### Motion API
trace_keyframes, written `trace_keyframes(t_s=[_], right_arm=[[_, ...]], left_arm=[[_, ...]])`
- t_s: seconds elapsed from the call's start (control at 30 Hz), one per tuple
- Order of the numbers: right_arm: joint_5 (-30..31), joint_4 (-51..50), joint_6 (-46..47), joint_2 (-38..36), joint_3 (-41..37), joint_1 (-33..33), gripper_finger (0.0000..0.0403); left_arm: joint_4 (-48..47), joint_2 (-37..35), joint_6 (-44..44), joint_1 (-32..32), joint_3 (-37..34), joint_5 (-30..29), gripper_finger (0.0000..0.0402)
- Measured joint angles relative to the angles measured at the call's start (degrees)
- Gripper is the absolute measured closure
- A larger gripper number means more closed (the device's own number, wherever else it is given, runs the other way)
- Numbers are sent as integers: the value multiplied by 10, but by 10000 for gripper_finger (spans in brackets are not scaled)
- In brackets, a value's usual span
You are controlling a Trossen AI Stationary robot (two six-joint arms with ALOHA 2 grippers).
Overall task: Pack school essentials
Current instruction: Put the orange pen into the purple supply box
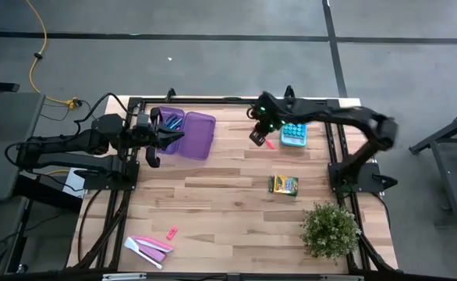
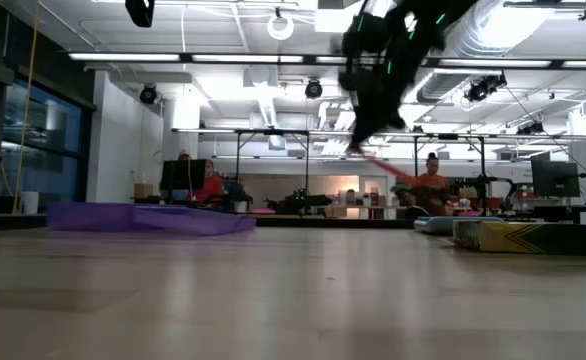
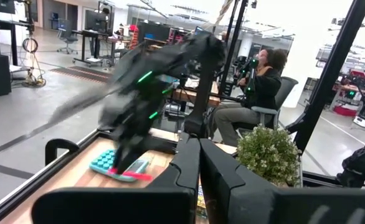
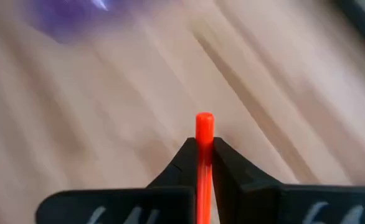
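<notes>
Right gripper (image 4: 202, 152) clamps a red pencil (image 4: 204, 134) above the table's far edge. Left gripper (image 1: 154, 144) sits closed by the purple case (image 1: 197, 134). Crayon box (image 1: 284, 185) and pink marker (image 1: 152, 243) aren't packed yet.

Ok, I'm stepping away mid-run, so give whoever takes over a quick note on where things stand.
Right claw: shut on a red pencil, lifted above the table near the teal piece.
Left claw: shut, empty, beside the purple case.
Done: some items already lie in the case.
Left: the pencil, teal piece, crayon box, and the small pink piece and items at the near edge. Leave the plant.
</notes>
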Motion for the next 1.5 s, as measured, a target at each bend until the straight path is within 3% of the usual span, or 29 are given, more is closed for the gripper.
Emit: trace_keyframes(t_s=[0.23, 0.4, 0.6, 0.97, 1.1, 1.33, 1.5], right_arm=[[16, 296, 90, -179, -135, 125, 402], [41, 451, 103, -237, -201, 212, 402], [85, 506, 32, -250, -189, 265, 402], [91, 511, 25, -251, -181, 259, 403], [91, 521, 30, -238, -181, 259, 403], [81, 642, 30, -167, -177, 259, 403], [60, 651, 25, -109, -126, 259, 403]], left_arm=[[0, 0, 0, 0, 0, -1, 401], [0, 0, -1, 0, 0, -7, 401], [0, 0, -2, 0, 0, 15, 401], [5, 8, -54, 0, 0, 20, 394], [18, 31, -56, -1, 0, 29, 359], [91, 124, -61, -3, 0, 54, 251], [161, 197, -86, -16, 0, 55, 186]])
